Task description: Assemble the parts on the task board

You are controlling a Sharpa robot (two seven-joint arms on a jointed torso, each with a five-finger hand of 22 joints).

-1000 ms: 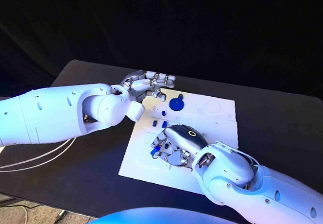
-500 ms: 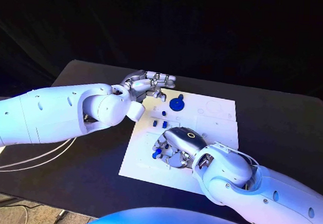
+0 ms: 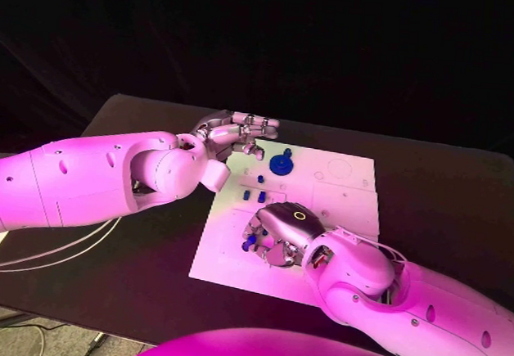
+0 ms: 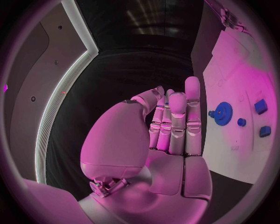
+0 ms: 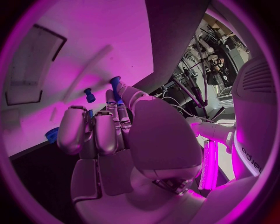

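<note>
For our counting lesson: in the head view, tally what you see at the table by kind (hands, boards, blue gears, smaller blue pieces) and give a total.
Hands: 2, left hand and right hand
Task board: 1
Blue gear: 1
Small blue pieces: 4 showing; the right hand may hide more
Total: 8

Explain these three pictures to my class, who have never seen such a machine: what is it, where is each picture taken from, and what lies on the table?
It is a robot with two white arms ending in metal hands. One picture looks down from its head; the other two come from cameras at each wrist. On the black table lies a white board with small blue parts, among them a blue gear. The left hand hovers at the board's far edge, fingers straight and together, holding nothing. The right hand curls over the board and seems to pinch a small blue peg.
</note>
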